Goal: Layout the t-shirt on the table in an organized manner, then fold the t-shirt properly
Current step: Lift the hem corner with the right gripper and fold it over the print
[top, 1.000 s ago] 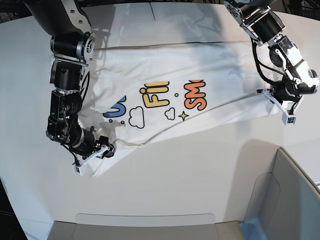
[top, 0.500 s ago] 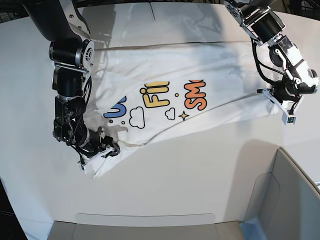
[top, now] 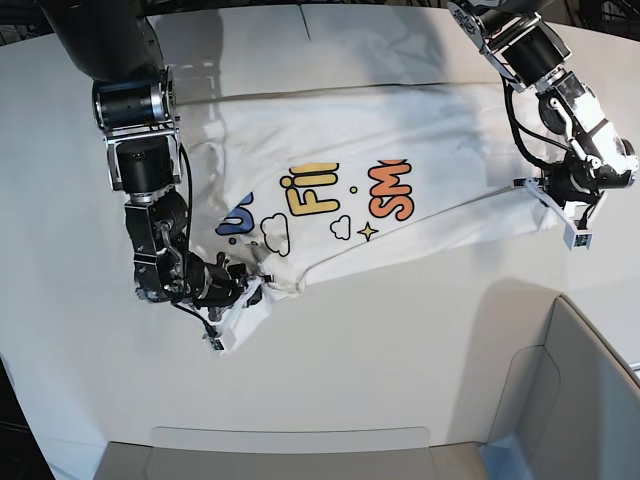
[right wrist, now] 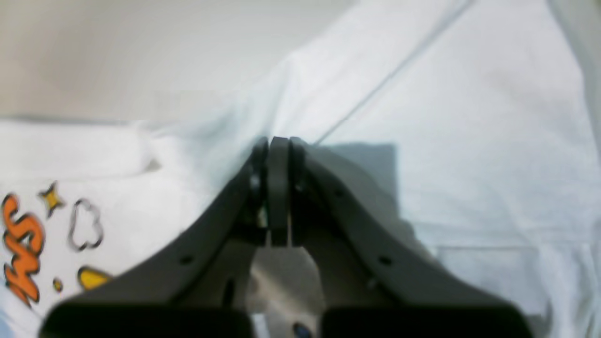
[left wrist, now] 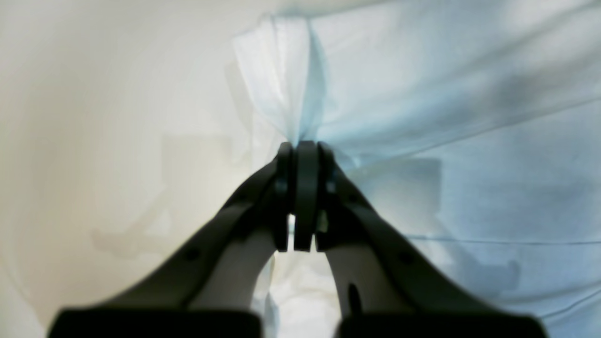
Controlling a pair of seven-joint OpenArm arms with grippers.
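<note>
The white t-shirt (top: 400,140) lies spread across the table (top: 400,340), its blue, yellow and orange print facing up. My left gripper (top: 560,210), on the base view's right, pinches the shirt's right edge. In the left wrist view that gripper (left wrist: 300,145) is shut on a gathered fold of the t-shirt (left wrist: 446,94). My right gripper (top: 240,300) is at the shirt's lower left corner. The right wrist view shows it (right wrist: 277,141) shut on the t-shirt (right wrist: 469,117), with the orange letters off to the left.
A grey-white bin wall (top: 590,400) rises at the front right corner. A flat light panel (top: 290,440) runs along the table's front edge. Bare tabletop lies in front of the shirt and to its left.
My right gripper moved inward to the right and closed on the shirt's lower left corner, bunching that corner toward the print. The left arm has not moved.
</note>
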